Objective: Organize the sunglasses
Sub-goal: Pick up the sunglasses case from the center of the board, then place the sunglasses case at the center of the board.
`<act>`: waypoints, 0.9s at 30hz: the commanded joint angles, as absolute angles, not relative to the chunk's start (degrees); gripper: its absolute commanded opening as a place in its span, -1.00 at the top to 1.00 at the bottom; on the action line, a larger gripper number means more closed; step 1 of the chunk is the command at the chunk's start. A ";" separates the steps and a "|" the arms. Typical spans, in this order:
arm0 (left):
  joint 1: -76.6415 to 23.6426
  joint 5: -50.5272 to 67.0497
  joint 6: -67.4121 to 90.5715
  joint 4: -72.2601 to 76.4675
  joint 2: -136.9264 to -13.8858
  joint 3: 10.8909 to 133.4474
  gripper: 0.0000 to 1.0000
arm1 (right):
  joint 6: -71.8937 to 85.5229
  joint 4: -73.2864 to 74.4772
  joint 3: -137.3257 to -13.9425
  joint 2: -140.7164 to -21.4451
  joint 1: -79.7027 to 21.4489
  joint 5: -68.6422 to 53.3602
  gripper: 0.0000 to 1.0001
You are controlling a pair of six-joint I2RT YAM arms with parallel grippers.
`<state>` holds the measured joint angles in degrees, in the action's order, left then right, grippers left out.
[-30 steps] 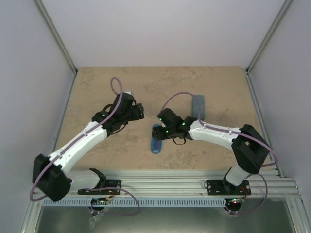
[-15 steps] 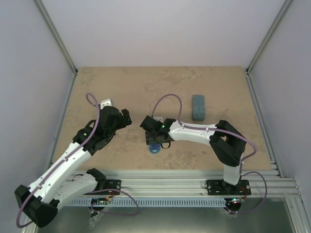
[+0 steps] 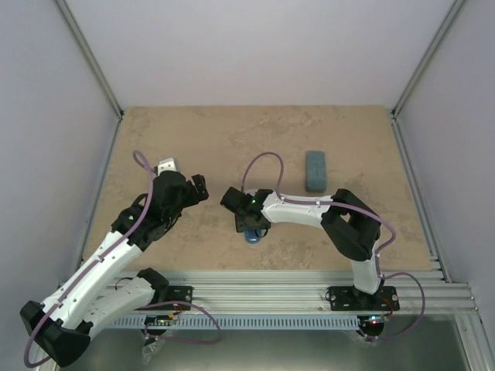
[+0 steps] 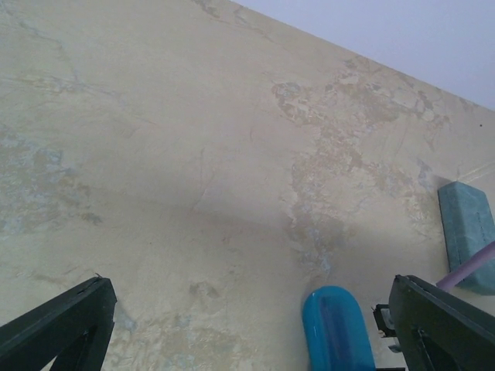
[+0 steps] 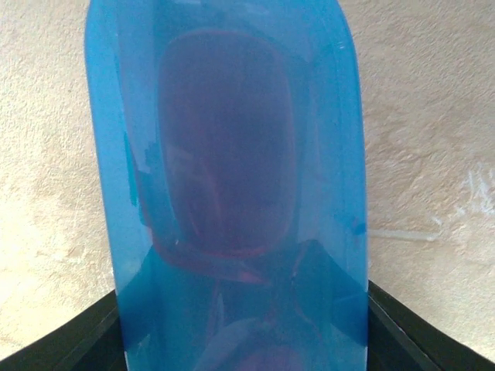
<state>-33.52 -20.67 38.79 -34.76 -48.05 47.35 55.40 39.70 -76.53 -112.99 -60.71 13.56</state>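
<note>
Left gripper [image 3: 199,189] hangs over table [image 3: 155,139], jaws wide apart, holding nothing. Centre: right gripper [image 3: 249,226] straddles glossy blue case [image 5: 224,154], fingers [image 5: 62,340] flanking it; whether clamped, cannot tell. Sunglasses nowhere in open view; reddish shape on lid, reflection or contents unclear. Right: grey-blue case [image 3: 316,171], well apart. Risk: slick rounded shell squirting from off-centre pinch.

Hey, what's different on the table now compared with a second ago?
The left gripper pulled back toward its own base and left; it is open and holds nothing. The right gripper came down over the glossy blue case, with a jaw on either side of it; a firm grip can't be confirmed. The grey-blue case stayed put and is now uncovered.
</note>
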 commanded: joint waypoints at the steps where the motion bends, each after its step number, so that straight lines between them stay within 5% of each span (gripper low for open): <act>1: -33.31 -18.49 37.26 -34.70 -49.10 49.37 -0.99 | 55.58 38.80 -76.28 -110.86 -58.48 15.55 -0.20; 20: -33.31 -12.97 33.32 -31.11 -49.84 51.92 -0.99 | 35.56 25.62 -75.36 -112.65 -34.82 12.00 -0.19; 27: -33.31 -12.66 33.23 -32.13 -47.95 52.73 -0.99 | 33.43 25.72 -75.53 -112.92 -34.04 10.95 -0.58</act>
<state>-33.52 -13.74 34.28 -32.58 -49.28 50.48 35.94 26.74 -74.13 -113.12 -34.24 11.29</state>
